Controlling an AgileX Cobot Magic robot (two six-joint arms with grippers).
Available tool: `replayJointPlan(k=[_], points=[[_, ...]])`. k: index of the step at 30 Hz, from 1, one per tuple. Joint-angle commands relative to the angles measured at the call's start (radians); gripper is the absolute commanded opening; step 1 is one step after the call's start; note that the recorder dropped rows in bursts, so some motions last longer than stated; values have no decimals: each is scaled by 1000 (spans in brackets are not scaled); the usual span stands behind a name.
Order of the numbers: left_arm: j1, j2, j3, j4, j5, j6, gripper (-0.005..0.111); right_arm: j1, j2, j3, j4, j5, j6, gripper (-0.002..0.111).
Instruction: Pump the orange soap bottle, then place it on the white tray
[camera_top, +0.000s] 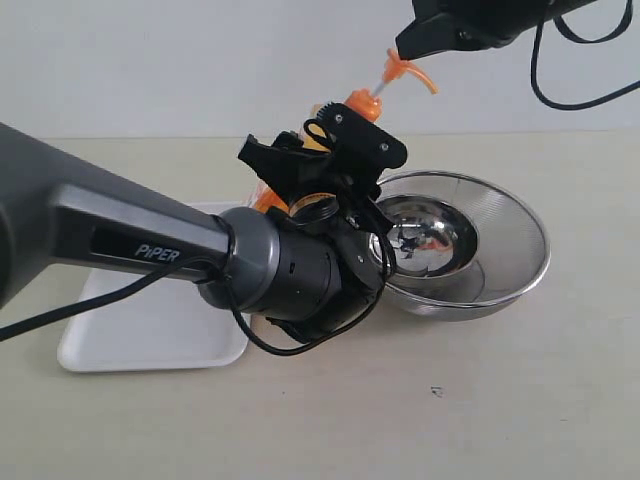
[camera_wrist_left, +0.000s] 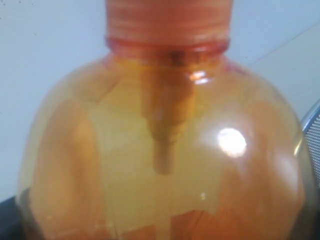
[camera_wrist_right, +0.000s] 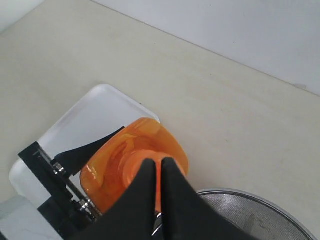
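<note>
Exterior view, left to right: white tray (camera_top: 150, 335) lies left of the steel bowl (camera_top: 520, 250). Left gripper (camera_top: 320, 150) clamps the orange soap bottle (camera_top: 362, 103) by its body, tilted and lifted off the table just left of the bowl. Right gripper (camera_top: 403, 45), fingers pressed together, sits on the pump head (camera_top: 410, 72) above the bowl's left rim. We judge this is the pump step; the white stem shows, so not yet depressed. Next: push down along the tilted stem while the left grip resists, then carry the bottle to the tray.
</note>
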Motion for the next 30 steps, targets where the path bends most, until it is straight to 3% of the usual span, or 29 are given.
replayJointPlan(k=[1,30], points=[[-1,-14,-9,19,-12,-10,5,1,0,-5,-1,0,-9,0],[-1,-14,-9,23,-8,-14,5,6,44,-5,-11,10,-7,0]])
